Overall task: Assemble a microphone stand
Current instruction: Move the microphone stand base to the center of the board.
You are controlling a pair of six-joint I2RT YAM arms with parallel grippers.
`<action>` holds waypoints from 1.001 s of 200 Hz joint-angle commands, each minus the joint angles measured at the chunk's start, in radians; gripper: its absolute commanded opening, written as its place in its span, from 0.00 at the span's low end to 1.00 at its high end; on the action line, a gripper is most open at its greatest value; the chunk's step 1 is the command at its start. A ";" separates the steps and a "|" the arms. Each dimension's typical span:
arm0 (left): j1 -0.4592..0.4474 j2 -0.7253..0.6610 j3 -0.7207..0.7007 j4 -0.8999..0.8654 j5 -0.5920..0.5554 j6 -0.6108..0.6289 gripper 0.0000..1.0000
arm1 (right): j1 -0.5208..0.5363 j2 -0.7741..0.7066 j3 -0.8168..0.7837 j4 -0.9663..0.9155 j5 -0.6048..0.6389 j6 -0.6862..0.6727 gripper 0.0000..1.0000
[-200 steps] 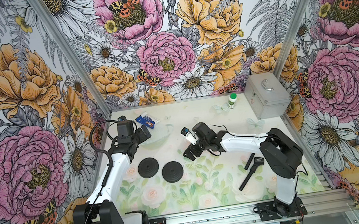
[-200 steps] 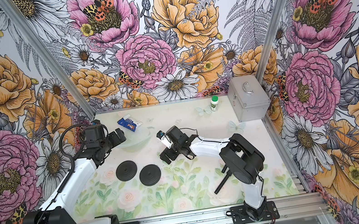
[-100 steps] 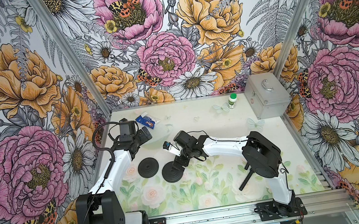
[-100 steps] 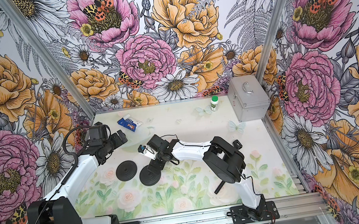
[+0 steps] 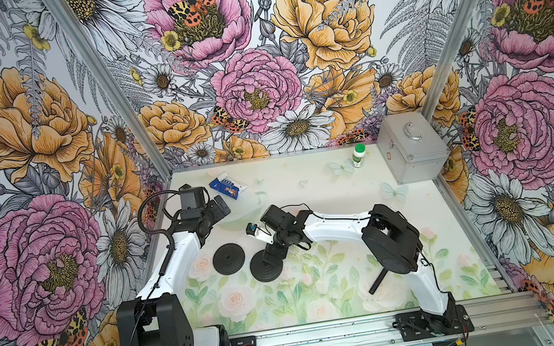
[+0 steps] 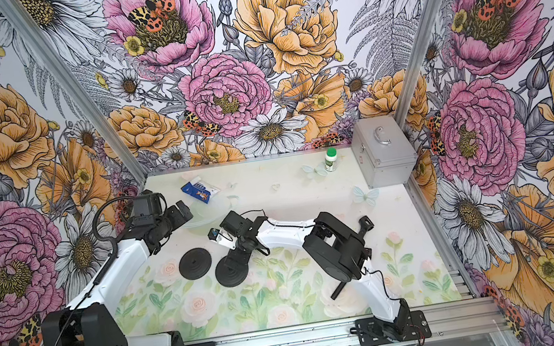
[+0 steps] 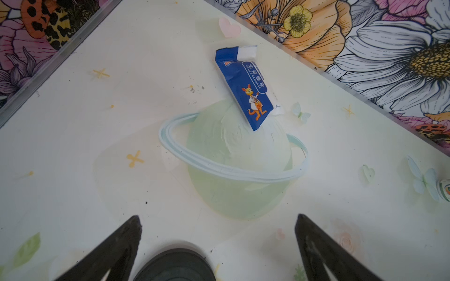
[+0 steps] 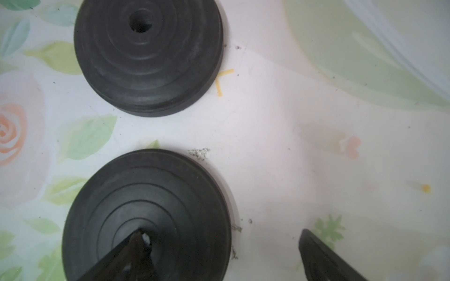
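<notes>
1. Two black round bases lie flat toward the left edge of the table (image 5: 306, 184), roughly midway between its far and near edges: the left base (image 5: 228, 259) and the right base (image 5: 264, 275), near each other but apart.
2. A black stand pole (image 5: 378, 281) is seen toward the near right corner, partly hidden under the right arm's elbow; nothing is joined yet.
3. The right gripper (image 8: 220, 232) is spread wide and empty. One finger (image 8: 132, 258) is set over the right base's centre hole, the other past its rim above bare table. Contact cannot be told.
4. The left gripper (image 7: 218, 219) is likewise spread and empty, held beyond the left base toward the far left corner, facing a pale green bowl (image 7: 243, 175) and a blue gauze bandage packet (image 7: 246, 90).
5. Risk, as judged: were the jaws closed as placed, the low base could be shoved into its neighbour or tipped on its rim, since only half of it is straddled. The fingertip could also snag in the hole, and the pole could be swept by the elbow.
6. Both bases are moulded in stepped concentric rings, matt and faintly dusty, sloping to a thin edge that offers little to pinch. A round hole is sunk in each centre.
7. A brushed metal case (image 5: 412, 151) and a green-capped bottle (image 5: 358, 155) stand by the far right corner.
</notes>
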 commanded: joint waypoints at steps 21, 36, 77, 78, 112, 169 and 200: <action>0.018 0.006 0.030 -0.009 0.023 -0.011 0.99 | 0.003 0.058 0.025 -0.062 0.214 0.003 1.00; 0.020 0.004 0.035 -0.009 0.025 -0.012 0.99 | 0.002 0.060 0.020 -0.062 0.254 0.018 1.00; 0.028 0.026 0.042 -0.007 0.061 -0.010 0.99 | -0.022 0.048 0.005 -0.060 0.348 0.084 1.00; 0.028 0.026 0.042 -0.008 0.061 -0.010 0.99 | -0.023 0.047 0.004 -0.060 0.349 0.086 1.00; 0.027 0.036 0.042 -0.008 0.072 -0.014 0.99 | -0.063 0.005 -0.045 -0.061 0.421 0.159 1.00; 0.015 0.056 0.052 -0.004 0.098 0.002 0.99 | -0.136 -0.076 -0.171 -0.059 0.469 0.205 1.00; 0.003 0.059 0.056 -0.003 0.107 0.014 0.99 | -0.200 -0.121 -0.235 -0.057 0.474 0.234 1.00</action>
